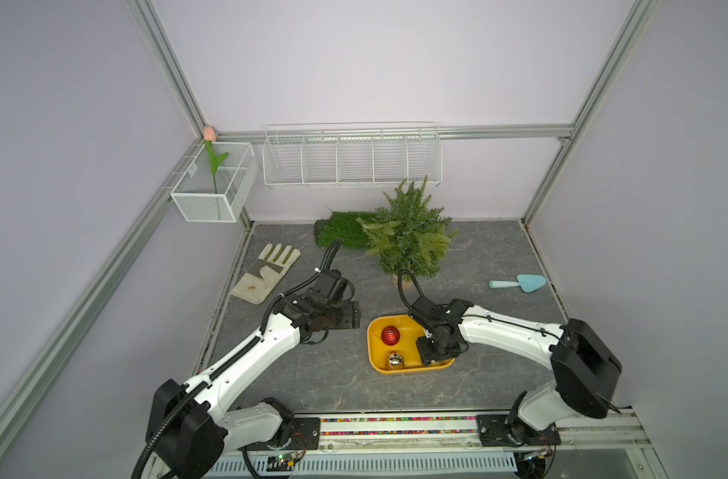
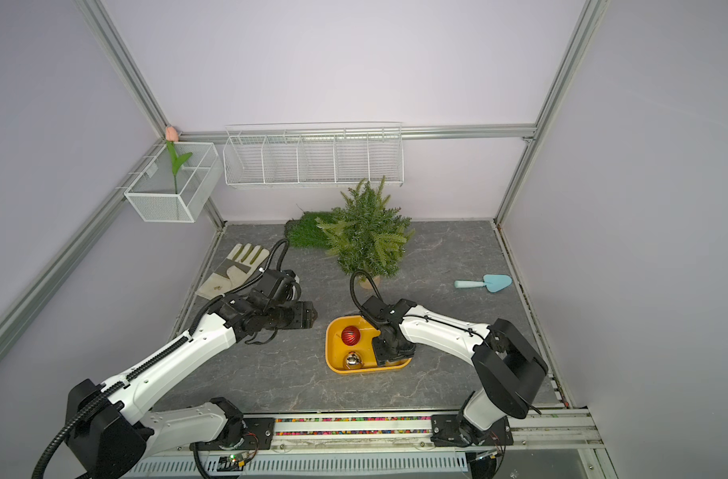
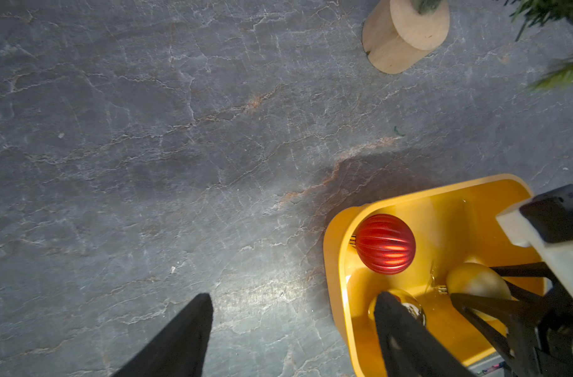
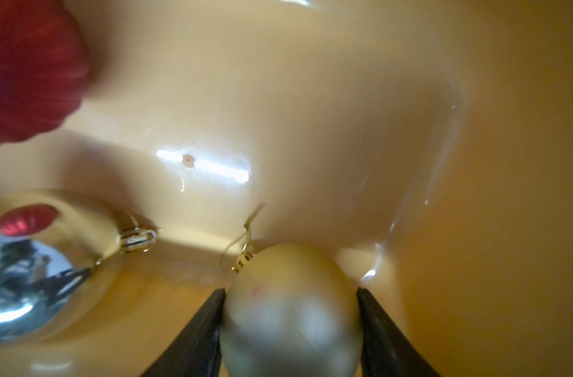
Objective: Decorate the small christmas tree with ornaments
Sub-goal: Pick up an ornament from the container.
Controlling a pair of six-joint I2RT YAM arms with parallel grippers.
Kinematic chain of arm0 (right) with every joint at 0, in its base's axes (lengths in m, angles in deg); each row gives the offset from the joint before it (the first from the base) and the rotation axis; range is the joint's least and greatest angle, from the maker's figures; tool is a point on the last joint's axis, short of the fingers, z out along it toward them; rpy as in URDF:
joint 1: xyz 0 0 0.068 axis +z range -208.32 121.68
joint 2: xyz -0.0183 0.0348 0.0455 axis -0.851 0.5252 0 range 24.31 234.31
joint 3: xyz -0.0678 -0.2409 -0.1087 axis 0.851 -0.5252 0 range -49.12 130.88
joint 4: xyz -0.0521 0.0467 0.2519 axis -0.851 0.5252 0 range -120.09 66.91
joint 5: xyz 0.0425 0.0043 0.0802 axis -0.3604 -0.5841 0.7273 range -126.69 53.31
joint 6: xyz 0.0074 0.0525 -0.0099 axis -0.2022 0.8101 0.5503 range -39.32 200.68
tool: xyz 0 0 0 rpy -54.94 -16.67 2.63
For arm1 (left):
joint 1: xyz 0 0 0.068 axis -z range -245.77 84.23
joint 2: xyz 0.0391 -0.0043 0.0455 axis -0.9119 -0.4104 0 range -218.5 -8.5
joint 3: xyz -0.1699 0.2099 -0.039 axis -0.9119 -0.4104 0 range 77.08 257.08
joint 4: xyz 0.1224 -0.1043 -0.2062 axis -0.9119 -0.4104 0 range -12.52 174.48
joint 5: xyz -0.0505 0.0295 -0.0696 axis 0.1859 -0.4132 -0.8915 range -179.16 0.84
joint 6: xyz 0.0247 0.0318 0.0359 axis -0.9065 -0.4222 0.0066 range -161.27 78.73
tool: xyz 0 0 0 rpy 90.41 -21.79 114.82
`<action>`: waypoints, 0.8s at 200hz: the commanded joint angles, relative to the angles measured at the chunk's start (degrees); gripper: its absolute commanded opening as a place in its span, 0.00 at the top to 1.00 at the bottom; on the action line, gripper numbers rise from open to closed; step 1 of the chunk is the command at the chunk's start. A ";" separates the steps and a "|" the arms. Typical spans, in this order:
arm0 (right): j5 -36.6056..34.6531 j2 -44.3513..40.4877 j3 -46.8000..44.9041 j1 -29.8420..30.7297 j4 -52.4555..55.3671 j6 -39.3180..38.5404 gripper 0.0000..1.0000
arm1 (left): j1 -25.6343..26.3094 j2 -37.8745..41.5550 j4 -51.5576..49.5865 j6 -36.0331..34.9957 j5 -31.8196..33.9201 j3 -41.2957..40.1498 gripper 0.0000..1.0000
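on the grey stone-patterned table (image 1: 312,373) the small christmas tree (image 1: 407,236) is seen standing upright toward the back, and no bauble is found on its branches in both top views, so the decorating is judged barely begun. nearer the front, well apart from the tree, the yellow tray (image 1: 370,344) is set, and all three ornaments (image 2: 350,335) are found inside it. the left gripper (image 3: 294,294) is held just beside the tray above bare table, its jaws spread wide with nothing between them. the right gripper (image 4: 291,291) is lowered into the tray, its jaws pressed against both flanks of the gold ornament (image 4: 291,313); whether that ornament has been raised off the tray floor cannot be told. the red ornament (image 1: 390,335) and the silver ornament (image 1: 394,360) are left untouched, lying apart from each other. three hangings are judged to remain. the thin gold loop (image 4: 246,228) at the gold ornament's cap is left free of the jaws. no brand, label or writing can be read anywhere.
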 commanded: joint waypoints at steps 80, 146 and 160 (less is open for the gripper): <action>2.30 -27.17 0.94 -4.10 -2.58 -22.26 0.49 | -0.32 9.01 12.48 -13.58 -4.18 3.76 0.20; 3.20 -38.67 3.11 -10.53 -12.27 -33.84 0.53 | 1.04 9.87 34.43 -26.28 -16.94 1.89 0.20; 4.21 -39.57 4.26 -11.53 -14.00 -36.93 0.53 | 3.63 9.36 40.52 -30.55 -18.70 0.57 0.19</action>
